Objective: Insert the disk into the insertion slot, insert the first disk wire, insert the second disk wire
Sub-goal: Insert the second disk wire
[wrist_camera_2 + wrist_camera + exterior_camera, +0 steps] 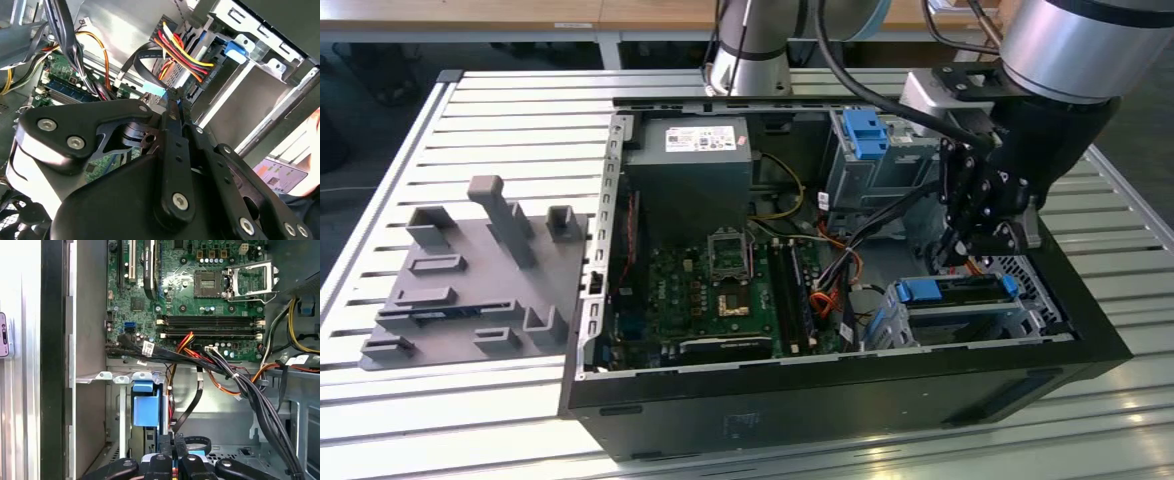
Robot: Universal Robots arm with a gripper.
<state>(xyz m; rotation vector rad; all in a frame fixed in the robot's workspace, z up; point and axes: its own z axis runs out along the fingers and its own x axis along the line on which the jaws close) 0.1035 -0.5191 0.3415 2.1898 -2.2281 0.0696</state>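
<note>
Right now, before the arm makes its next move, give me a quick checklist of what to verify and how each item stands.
1. The disk seated in the insertion slot: ok, its blue carrier sits inside the cage.
2. The gripper positioned over the disk's end: ok.
3. The black flat cable reaching the gripper: ok, it runs right up to it.
4. Gripper actually holding a connector: ok.
5. Either wire plugged into the disk: cannot tell.
6. Room around the gripper: not ok, the red and yellow wires hang close by.
</note>
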